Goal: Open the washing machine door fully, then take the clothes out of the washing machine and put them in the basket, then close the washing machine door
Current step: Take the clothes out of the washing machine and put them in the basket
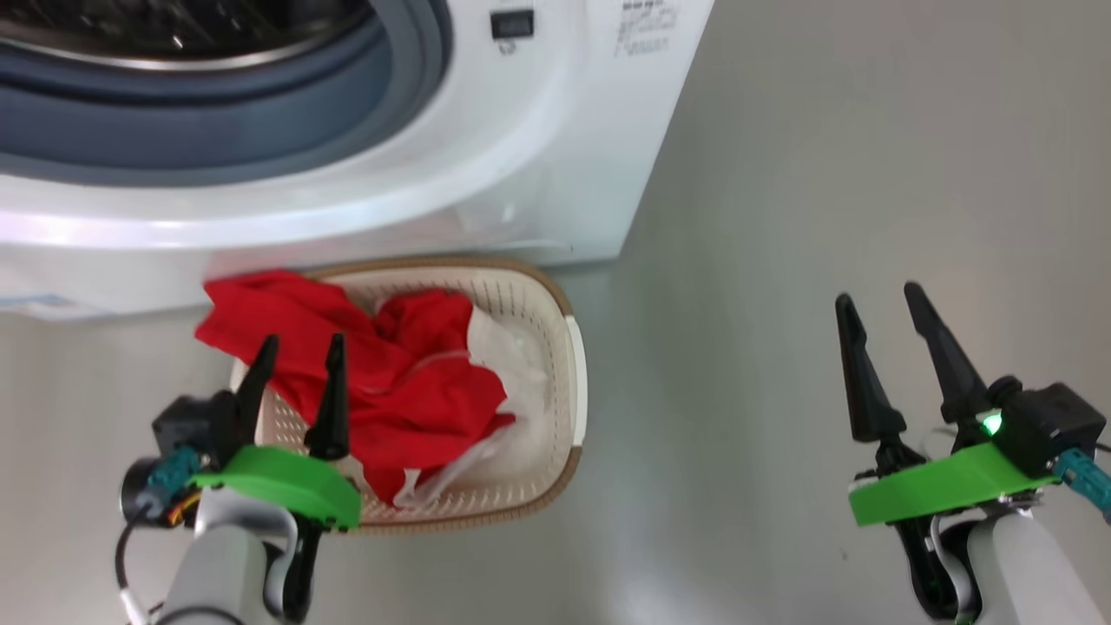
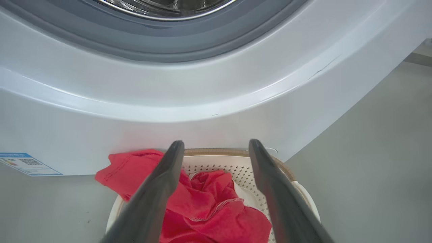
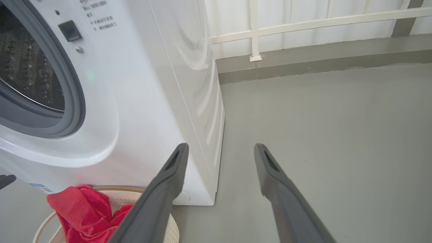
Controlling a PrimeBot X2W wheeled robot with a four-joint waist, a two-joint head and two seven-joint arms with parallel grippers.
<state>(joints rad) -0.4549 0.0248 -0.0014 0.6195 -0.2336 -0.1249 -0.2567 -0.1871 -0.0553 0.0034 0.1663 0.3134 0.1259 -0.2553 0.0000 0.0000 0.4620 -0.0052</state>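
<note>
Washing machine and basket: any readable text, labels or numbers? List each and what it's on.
Nothing reads cleanly enough to quote.
Printed lines on the washing machine front, right of the drum opening: Chinese characters, too small to quote.
Blue label low on its front: QR code and fine print, too small to read.
Basket and clothes: no text visible.

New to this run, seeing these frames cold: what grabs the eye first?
The bright red clothes, heaped in the cream basket on the floor just before the washing machine, with one corner draped over the basket's left rim. Above them gapes the machine's open mouth with its grey seal. The left gripper is open over the basket; the right gripper is open over the floor.
</note>
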